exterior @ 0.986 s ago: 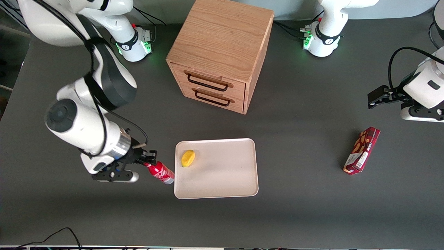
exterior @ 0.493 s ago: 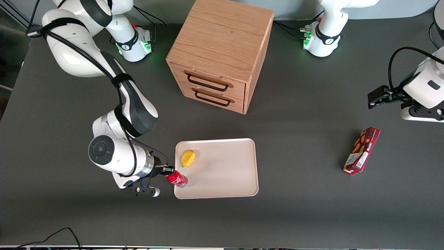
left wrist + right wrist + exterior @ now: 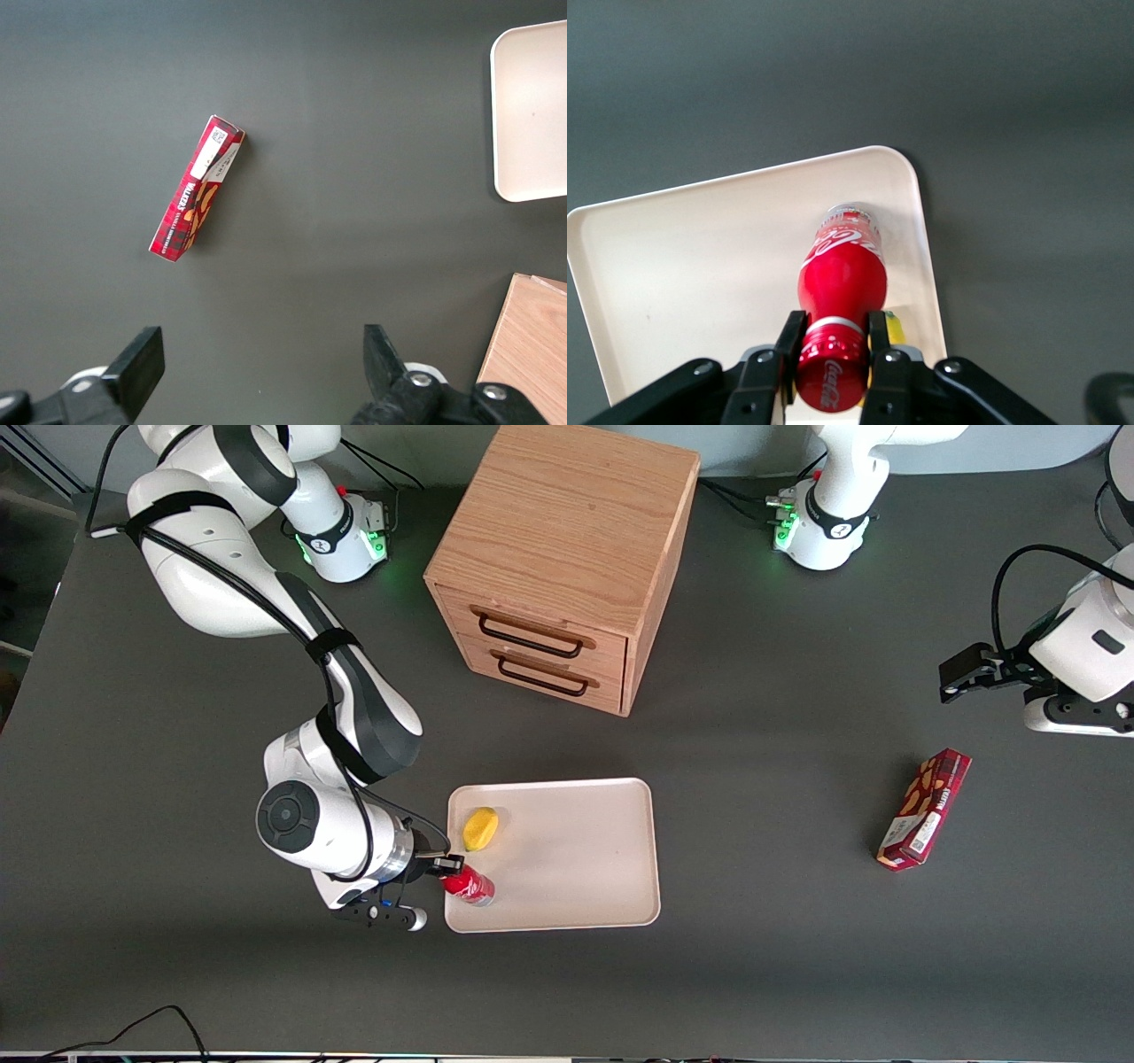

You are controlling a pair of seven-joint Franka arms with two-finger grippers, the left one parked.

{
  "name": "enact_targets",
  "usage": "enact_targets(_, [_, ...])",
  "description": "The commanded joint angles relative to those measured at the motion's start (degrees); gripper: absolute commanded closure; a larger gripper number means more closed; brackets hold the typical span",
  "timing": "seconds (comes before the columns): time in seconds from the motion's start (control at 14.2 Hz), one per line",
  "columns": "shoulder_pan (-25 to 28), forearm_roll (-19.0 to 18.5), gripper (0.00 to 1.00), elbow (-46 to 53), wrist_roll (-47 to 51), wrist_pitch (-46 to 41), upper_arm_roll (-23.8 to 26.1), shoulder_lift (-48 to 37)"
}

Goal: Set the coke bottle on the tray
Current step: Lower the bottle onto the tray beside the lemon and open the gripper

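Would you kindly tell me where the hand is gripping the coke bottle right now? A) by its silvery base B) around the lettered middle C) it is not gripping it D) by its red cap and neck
D: the hand is shut on the coke bottle at its red cap and neck, base over the tray.

Counter: dark grey, matte.

Wooden cabinet: light oak, two drawers stacked one above the other, each with a dark wire handle, both shut; stands farther from the front camera than everything else listed.

Yellow object: small, rounded.

Red snack box: rectangular, lying flat on the counter toward the parked arm's end, tilted, white label showing.
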Motion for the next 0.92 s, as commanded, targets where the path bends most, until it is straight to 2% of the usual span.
enact_targets(0.0, [0.11, -0.50, 0.00, 2.31, 1.18, -0.18, -0.47, -0.62])
enact_targets(0.28, [-1.55, -1.21, 0.00, 1.18, 0.13, -1.40, -0.56, -9.21])
enact_targets(0.49, [-5.07, -1.12, 0.00, -4.26, -5.65, -10.34, -0.47, -19.58])
enact_targets(0.85, [-14.47, 0.28, 0.00, -15.25, -7.25, -25.02, 1.45, -39.35])
